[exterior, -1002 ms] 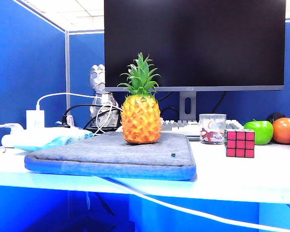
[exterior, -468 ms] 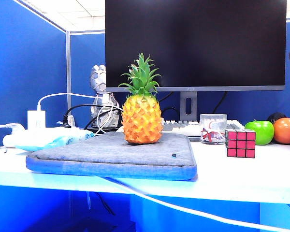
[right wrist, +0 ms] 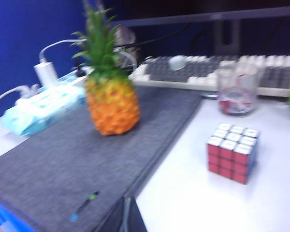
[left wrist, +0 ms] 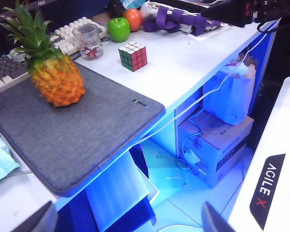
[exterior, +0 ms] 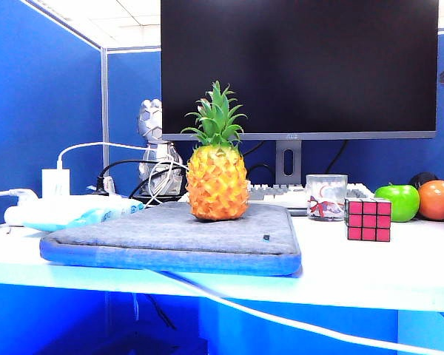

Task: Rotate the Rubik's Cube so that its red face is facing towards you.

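The Rubik's Cube stands on the white desk, right of the grey sleeve, with its red face turned toward the exterior camera. In the left wrist view the cube is far off. My left gripper hangs open in front of the desk, over the floor, with nothing between its fingertips. In the right wrist view the cube shows a white top and a red side. My right gripper is shut and empty, raised above the level of the desk, well to the right of the cube.
A toy pineapple sits on the grey sleeve. Behind the cube are a glass cup, a green apple, an orange fruit, a keyboard and the monitor. A white cable hangs off the front edge. Cardboard boxes stand under the desk.
The cube and the other things on the desk have not moved. A dark piece has come into the upper right edge of the exterior view.
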Available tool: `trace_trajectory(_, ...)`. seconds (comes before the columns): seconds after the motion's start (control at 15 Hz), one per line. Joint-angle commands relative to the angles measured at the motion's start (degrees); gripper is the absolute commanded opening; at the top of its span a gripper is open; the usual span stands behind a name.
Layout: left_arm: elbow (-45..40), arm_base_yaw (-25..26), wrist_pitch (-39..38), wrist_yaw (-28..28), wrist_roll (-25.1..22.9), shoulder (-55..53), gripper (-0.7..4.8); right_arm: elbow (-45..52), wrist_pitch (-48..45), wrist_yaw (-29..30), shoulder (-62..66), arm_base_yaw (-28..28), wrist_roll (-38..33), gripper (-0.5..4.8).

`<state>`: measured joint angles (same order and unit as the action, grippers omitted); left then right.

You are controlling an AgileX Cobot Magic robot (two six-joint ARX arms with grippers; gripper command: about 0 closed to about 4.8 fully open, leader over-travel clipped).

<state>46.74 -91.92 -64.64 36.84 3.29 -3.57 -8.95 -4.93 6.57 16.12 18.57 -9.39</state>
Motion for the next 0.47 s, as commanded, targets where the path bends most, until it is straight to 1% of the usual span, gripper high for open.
trace_trajectory(0.07, -0.7, 7.9, 0.2, -2.4, 0.2, 0.5, 3.98, -0.3, -0.7, 2.4, -0.1, 0.4, 0.2, -0.02)
trace_trajectory(0.13, -0.7, 16.1, 0.3, -2.3, 0.2, 0.5, 3.98, -0.3, -0.7, 2.3, -0.1, 0.4, 0.2, -0.02)
trace_trajectory(0.2, -0.7, 21.5, 0.3, -2.2, 0.2, 0.5, 3.98, -0.3, -0.7, 2.4, -0.1, 0.4, 0.2, -0.02)
trace_trajectory(0.33, -0.8, 35.3, 0.3, -3.1, 0.2, 0.5, 3.98, -0.3, -0.2, 2.4, 0.0, 0.4, 0.2, -0.02)
trace_trajectory(0.4, -1.3, 44.6, 0.7, -3.0, 0.2, 0.5, 3.98, -0.3, 0.5, 2.4, 0.0, 0.4, 0.3, -0.02)
trace_trajectory(0.47, -1.5, 49.7, 0.3, -3.1, 0.2, 0.5, 3.98, -0.3, 0.8, 2.4, 0.0, 0.4, 0.3, -0.02)
